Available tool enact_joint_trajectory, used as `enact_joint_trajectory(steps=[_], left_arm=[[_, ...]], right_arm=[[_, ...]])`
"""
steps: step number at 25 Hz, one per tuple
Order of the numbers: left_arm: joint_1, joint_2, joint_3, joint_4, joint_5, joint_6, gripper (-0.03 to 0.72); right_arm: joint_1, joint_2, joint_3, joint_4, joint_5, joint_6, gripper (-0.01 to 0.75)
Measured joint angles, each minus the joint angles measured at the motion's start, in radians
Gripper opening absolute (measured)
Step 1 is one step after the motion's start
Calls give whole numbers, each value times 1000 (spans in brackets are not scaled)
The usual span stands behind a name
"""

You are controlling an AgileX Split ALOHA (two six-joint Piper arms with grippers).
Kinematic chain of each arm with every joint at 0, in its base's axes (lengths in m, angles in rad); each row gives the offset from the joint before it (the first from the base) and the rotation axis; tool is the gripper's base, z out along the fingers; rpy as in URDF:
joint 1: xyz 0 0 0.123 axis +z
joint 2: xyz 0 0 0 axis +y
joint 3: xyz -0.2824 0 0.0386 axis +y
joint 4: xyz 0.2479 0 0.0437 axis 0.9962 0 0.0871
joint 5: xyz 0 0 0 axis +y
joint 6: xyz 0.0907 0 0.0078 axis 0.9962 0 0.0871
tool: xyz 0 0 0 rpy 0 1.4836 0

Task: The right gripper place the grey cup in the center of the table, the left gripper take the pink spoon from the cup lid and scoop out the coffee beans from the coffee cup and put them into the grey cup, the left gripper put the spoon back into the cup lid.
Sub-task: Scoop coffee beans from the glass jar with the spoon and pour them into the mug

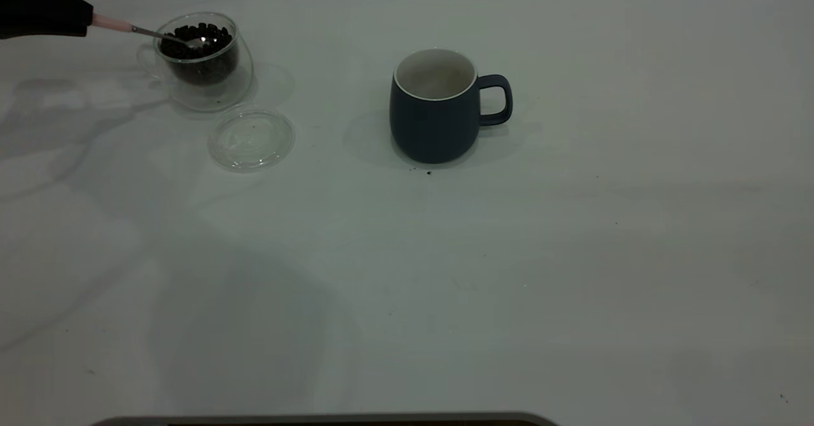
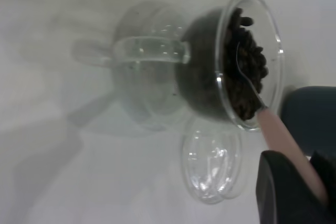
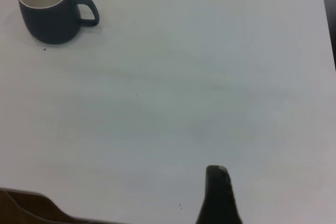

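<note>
My left gripper [image 1: 86, 22] is at the far left, shut on the pink handle of the spoon [image 1: 114, 24]. The spoon's metal bowl [image 1: 197, 42] lies among the coffee beans in the clear glass coffee cup [image 1: 200, 57]. The left wrist view shows the gripper [image 2: 299, 182], the pink handle [image 2: 278, 135] and the cup of beans [image 2: 231, 61]. The clear cup lid [image 1: 251, 138] lies flat and empty in front of the glass cup. The grey cup [image 1: 432, 117] stands upright near the table's middle, handle to the right. My right gripper [image 3: 218, 195] is parked well away from it.
The grey cup [image 3: 50, 19] looks empty from the right wrist view. A few dark crumbs [image 1: 428, 172] lie at its base. The white table's [image 1: 572, 254] far right corner is rounded, and a dark edge runs along its near side.
</note>
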Motion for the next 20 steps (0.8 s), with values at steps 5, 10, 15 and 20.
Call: enact_joint_trajectory(steps=[5,10,15,20], left_arm=[[18,0,0,-3,34,-2,125],[56,3,0,-4,47,-3,125],[73,14,0,-54,94,-3,125],[74,48,0,-119,142,-1,125]], right_arm=[[0,0,0,0,0,0,591],[0,0,0,0,0,0,591],[0,0,0,0,0,0,591],[0,0,0,0,0,0,591]])
